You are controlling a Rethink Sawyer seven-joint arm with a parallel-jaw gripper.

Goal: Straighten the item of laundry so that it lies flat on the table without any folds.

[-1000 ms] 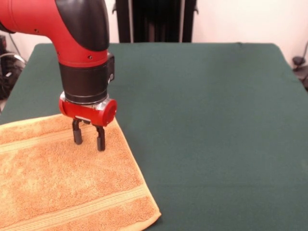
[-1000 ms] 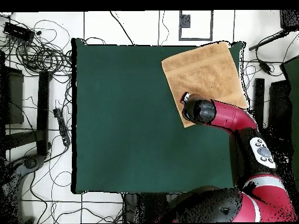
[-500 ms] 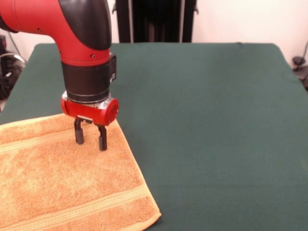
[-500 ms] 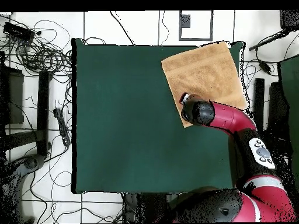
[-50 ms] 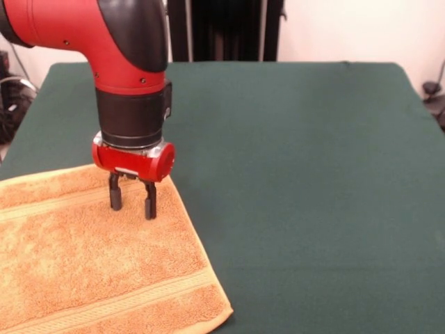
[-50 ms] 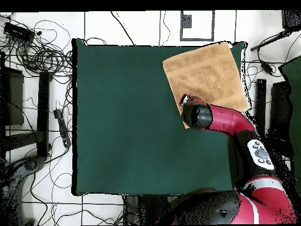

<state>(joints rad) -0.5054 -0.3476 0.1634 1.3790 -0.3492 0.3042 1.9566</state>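
Observation:
The golden-orange towel, the item of laundry (image 5: pixel 90 264) (image 6: pixel 204 75), lies spread flat at one corner of the dark green table (image 5: pixel 299 174) (image 6: pixel 123 118), with woven bands near two edges. My gripper (image 5: pixel 131 204) stands over the towel's far right corner in the front view. It is open, with nothing between its two black fingers (image 5: pixel 149 203), and their tips are at or just above the cloth. From overhead the arm's red and black wrist (image 6: pixel 195 113) covers the gripper and that corner of the towel.
The towel's near and left edges run up to the table's edge in the front view. Cables and black stands (image 6: pixel 44 100) lie on the floor around the table. A dark post (image 5: pixel 222 31) stands behind the far edge.
The arm has shifted slightly to the right in the front view. The gripper stays open over the same towel corner, and the towel has not moved.

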